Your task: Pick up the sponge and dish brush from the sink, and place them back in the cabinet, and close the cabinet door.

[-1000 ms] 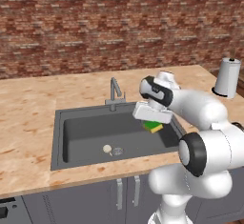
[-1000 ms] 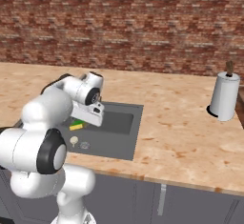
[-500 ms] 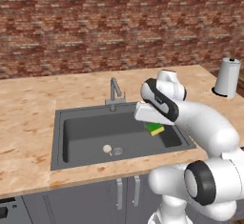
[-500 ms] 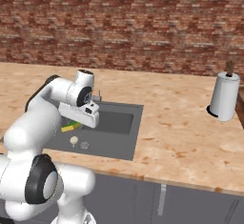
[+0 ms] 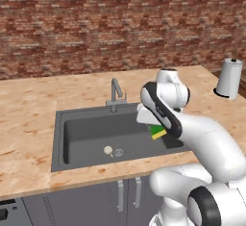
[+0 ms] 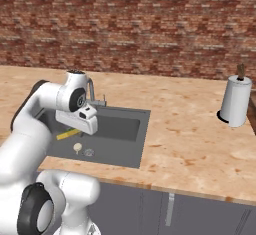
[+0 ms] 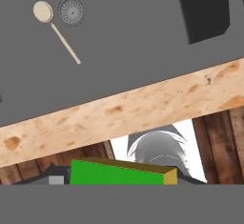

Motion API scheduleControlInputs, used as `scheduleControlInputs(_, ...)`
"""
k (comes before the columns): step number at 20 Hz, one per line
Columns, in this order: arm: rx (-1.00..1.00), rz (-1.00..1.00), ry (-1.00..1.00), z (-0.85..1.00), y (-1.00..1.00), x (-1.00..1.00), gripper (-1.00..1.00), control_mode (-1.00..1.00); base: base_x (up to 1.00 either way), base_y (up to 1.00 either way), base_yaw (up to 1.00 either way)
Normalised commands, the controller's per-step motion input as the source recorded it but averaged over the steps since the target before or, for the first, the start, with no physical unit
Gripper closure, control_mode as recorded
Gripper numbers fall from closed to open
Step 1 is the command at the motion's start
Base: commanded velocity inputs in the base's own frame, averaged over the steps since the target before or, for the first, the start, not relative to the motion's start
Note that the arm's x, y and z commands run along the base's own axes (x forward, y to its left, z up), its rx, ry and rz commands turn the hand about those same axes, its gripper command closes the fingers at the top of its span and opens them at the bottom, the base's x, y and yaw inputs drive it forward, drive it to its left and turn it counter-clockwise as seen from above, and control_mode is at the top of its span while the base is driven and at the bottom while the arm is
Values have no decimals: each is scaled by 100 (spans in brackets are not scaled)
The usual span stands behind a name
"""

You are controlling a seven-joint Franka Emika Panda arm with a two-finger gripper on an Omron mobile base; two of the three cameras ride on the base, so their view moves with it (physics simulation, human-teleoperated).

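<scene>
A red brick wall (image 5: 96, 23) runs behind a light wood-grain countertop (image 5: 29, 109), and set into that counter is the dark grey sink (image 5: 86, 133) with its slim metal faucet (image 5: 115, 93) at the back edge. Over on the right of the counter stands a white paper towel roll (image 6: 235, 101) on its holder. The white arm bends over the right part of the basin, with the gripper (image 5: 156, 126) raised above the sink. Its jaws are pinching the sponge (image 7: 119, 173), a green block with a yellow layer, which peeks out under the hand in the left base view and fills the bottom of the hand view. Down on the sink floor lies the dish brush (image 7: 53, 27), its round cream head just beside the drain (image 7: 71, 10).
</scene>
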Motion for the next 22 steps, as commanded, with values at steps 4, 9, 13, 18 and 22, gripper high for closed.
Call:
scheduleControlInputs(4, -6, 0, 0, 17, 0, -18, 100, -100, 0, 0, 0)
scheduleControlInputs(9, 0, 0, 0, 9, 0, -18, 100, -100, 0, 0, 0)
scheduleControlInputs(13, 0, 0, 0, 4, 0, -12, 100, -100, 0, 0, 0)
scheduleControlInputs(18, 1, 1, -3, 2, 0, -11, 100, -100, 0, 0, 0)
scheduleControlInputs(22, 1, 4, -2, 0, 0, -6, 100, -100, 0, 0, 0)
